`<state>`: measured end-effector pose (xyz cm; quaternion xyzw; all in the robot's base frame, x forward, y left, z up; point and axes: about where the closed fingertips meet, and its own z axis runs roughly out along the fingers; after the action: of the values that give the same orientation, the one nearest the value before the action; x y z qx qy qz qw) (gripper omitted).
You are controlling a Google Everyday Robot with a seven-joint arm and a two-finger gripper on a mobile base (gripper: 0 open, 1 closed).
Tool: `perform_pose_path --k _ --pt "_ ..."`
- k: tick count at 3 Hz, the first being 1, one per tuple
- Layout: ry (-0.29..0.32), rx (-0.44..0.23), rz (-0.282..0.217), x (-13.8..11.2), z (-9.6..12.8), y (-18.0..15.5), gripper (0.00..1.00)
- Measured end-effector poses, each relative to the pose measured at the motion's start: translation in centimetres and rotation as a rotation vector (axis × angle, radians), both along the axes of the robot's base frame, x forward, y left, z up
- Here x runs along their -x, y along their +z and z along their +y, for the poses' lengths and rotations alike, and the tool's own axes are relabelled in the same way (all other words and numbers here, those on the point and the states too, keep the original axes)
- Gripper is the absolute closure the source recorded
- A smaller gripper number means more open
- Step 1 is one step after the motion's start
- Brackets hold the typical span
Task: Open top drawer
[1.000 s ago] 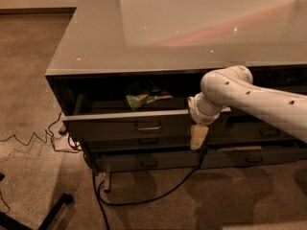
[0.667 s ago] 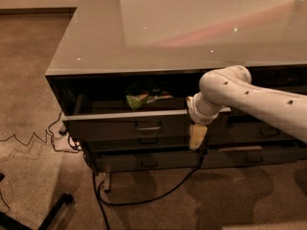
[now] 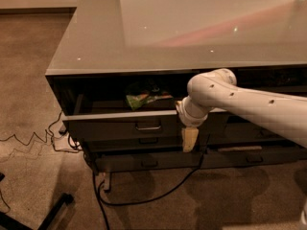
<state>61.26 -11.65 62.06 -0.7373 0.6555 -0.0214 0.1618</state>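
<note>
The top drawer is a wide dark grey drawer with a small metal pull at its centre, and it stands pulled partly out of the cabinet. Inside it lies a green packet. My white arm reaches in from the right, and the gripper hangs pointing down in front of the drawer front's right part, about level with the drawer below. Only one pale fingertip shows.
Slimmer dark drawer fronts sit below, with another stack to the right behind my arm. A glossy grey countertop overhangs. Black cables trail over the carpet in front, and a dark stand leg lies at bottom left.
</note>
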Motion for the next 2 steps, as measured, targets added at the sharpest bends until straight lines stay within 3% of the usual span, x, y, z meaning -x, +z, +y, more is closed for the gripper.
perform_pose_path --k 1,2 --pt "0.023 0.046 0.032 0.56 0.03 -1.31 0.19" --pt "0.023 0.046 0.032 0.56 0.03 -0.80 0.42"
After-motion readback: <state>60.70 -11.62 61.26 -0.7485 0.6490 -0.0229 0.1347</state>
